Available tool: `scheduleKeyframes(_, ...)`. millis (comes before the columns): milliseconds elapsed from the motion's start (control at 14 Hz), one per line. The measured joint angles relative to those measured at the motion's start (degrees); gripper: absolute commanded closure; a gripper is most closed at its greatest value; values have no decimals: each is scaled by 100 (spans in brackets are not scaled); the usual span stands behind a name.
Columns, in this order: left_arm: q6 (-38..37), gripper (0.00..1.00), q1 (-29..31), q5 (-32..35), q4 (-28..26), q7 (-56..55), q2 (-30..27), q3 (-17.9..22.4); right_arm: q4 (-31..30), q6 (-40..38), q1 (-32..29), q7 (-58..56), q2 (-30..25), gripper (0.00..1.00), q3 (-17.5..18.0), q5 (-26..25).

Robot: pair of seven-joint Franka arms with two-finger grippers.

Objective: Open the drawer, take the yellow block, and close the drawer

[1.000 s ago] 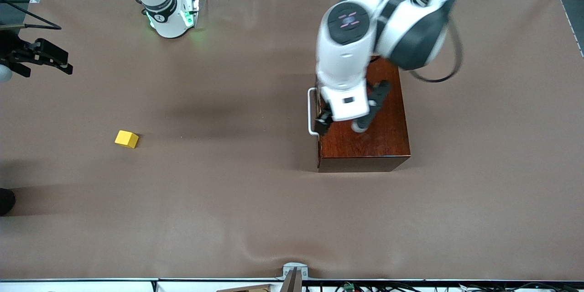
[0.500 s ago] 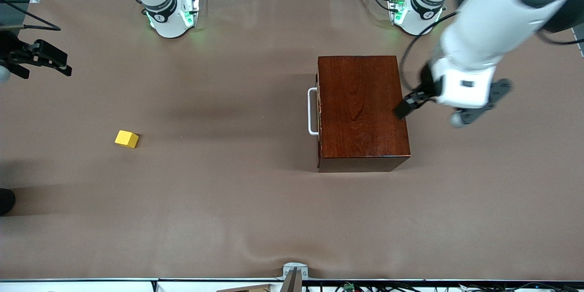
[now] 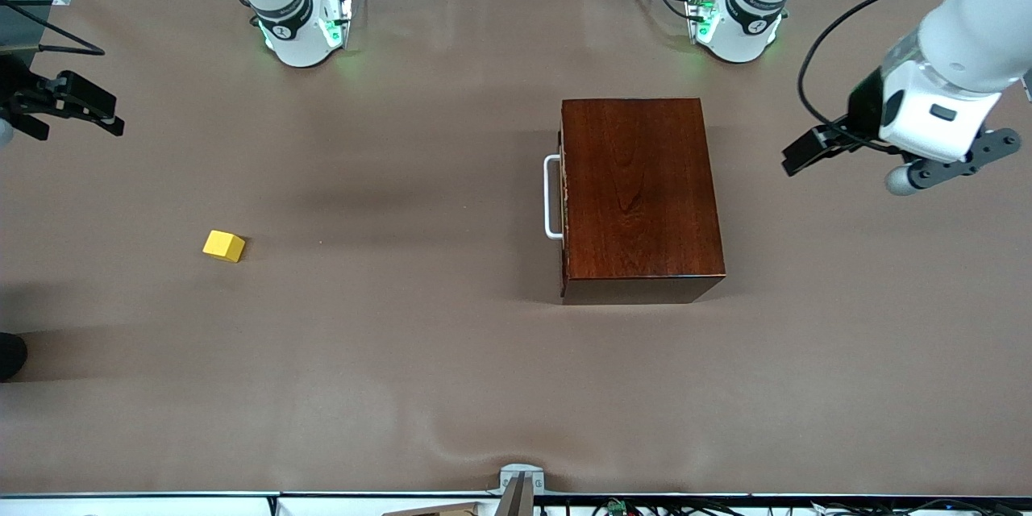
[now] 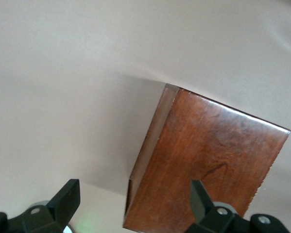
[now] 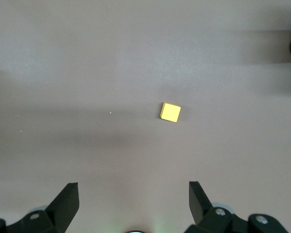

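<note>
The dark reddish-brown wooden box (image 3: 641, 193) stands on the table, its drawer shut, with only the white bar handle (image 3: 551, 197) showing on its front. The yellow block (image 3: 223, 245) lies on the table toward the right arm's end, well away from the box. It also shows in the right wrist view (image 5: 170, 111). My left gripper (image 3: 810, 153) is open and empty, up over the table beside the box, toward the left arm's end. The box fills part of the left wrist view (image 4: 208, 165) between the fingers (image 4: 67, 200). My right gripper (image 3: 109, 114) is open and empty, and waits at the table's edge.
The brown table cloth (image 3: 403, 355) covers the whole table. The two arm bases (image 3: 302, 28) stand along the table's edge farthest from the front camera. A small metal bracket (image 3: 520, 477) sits at the nearest edge.
My left arm has swung away from the box's handle, across the box top, to the table at the left arm's end. The drawer stays shut. The block and right arm have not moved.
</note>
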Motion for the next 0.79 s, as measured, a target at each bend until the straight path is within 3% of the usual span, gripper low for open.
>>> scheduleKeyframes(143, -19, 0, 357, 0, -32, 630, -27, -160, -3, 0, 0, 0, 0, 0, -10, 0)
scheduleKeyframes(429, -51, 0, 1371, 3, -203, 1659, -189, -876, -6, -1, 0, 0, 0, 0, -16, 0)
scheduleKeyframes(786, -36, 0, 1774, 554, -633, 2286, -628, -1504, -12, -1, -10, 0, 0, 0, -49, 0)
